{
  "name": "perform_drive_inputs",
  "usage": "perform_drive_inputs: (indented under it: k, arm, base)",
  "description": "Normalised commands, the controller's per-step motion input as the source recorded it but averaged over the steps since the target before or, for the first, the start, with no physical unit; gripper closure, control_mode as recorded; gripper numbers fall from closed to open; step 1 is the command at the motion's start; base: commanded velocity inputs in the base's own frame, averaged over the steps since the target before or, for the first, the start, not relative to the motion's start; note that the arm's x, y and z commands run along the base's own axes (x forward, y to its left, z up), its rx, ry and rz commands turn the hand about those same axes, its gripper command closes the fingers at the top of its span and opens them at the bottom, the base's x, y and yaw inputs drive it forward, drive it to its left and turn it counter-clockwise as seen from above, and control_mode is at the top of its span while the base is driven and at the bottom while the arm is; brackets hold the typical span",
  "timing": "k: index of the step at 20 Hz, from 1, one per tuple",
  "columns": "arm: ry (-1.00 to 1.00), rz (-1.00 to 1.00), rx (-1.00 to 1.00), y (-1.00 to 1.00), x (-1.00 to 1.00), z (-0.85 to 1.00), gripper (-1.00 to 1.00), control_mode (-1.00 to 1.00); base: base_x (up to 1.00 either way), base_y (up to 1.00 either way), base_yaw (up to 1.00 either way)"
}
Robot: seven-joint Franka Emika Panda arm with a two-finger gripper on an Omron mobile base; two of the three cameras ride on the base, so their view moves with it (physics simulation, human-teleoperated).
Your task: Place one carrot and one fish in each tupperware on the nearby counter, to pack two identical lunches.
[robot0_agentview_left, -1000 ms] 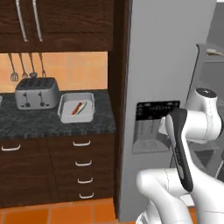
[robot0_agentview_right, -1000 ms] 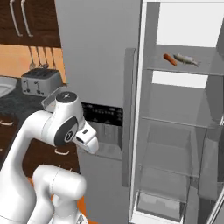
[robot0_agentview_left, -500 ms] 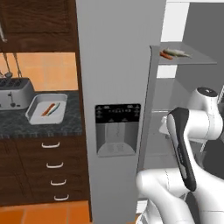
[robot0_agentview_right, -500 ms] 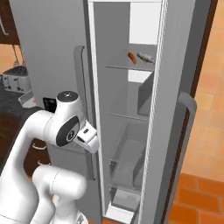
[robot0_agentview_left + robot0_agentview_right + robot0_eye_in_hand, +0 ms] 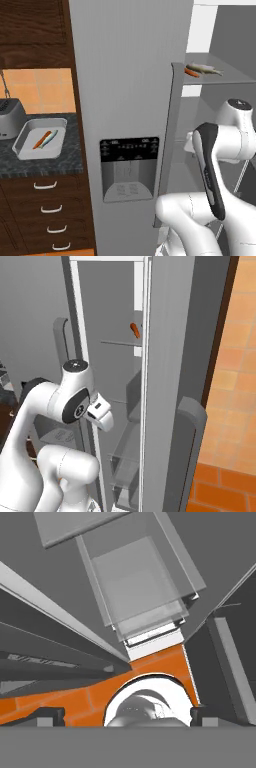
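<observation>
One rectangular light-grey tupperware (image 5: 26,149) sits on the speckled counter (image 5: 74,152) at the left, with a carrot (image 5: 41,140) and a fish (image 5: 50,137) lying in it. Inside the open fridge, another carrot (image 5: 191,72) (image 5: 135,330) and a fish (image 5: 205,68) lie on an upper shelf (image 5: 227,77). My gripper (image 5: 125,715) is open, its fingertips (image 5: 47,716) wide apart with nothing between them. It points down at the clear fridge drawers (image 5: 137,582) and the orange floor. My hand (image 5: 100,413) hangs well below the shelf, in front of the fridge opening.
A silver toaster (image 5: 9,119) stands left of the tub. The shut fridge door with its dispenser (image 5: 127,169) fills the middle. The open right door and its grey handle (image 5: 192,421) stand close on my right. Dark drawers (image 5: 47,210) lie under the counter.
The base has moved right, so both base views have slid from the counter to the open fridge. The arm's pose is much the same and the gripper stays open.
</observation>
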Motion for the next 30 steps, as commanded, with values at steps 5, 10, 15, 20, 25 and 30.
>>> perform_drive_inputs:
  k: [5,10,15,20,25,30]
  arm:
    - [-0.23,0.00,0.00,-0.31,-0.78,0.94,-1.00,-1.00]
    - [-0.24,0.02,-0.11,-0.01,0.06,1.00,-1.00,-1.00]
    - [-0.07,0.02,-0.15,-0.18,0.86,0.96,-1.00,-1.00]
    - [0.00,0.05,-0.08,-0.39,1.00,0.66,-1.00,-1.00]
    - [0.00,0.12,-0.01,-0.48,0.72,0.36,-1.00,-1.00]
    - [0.00,0.18,-0.01,-0.36,0.72,0.01,-1.00,-1.00]
  base:
    - [0.00,0.00,0.00]
    - [0.00,0.00,0.00]
    - [0.00,0.00,0.00]
    - [0.00,0.00,0.00]
    - [0.00,0.00,0.00]
    - [0.00,0.00,0.00]
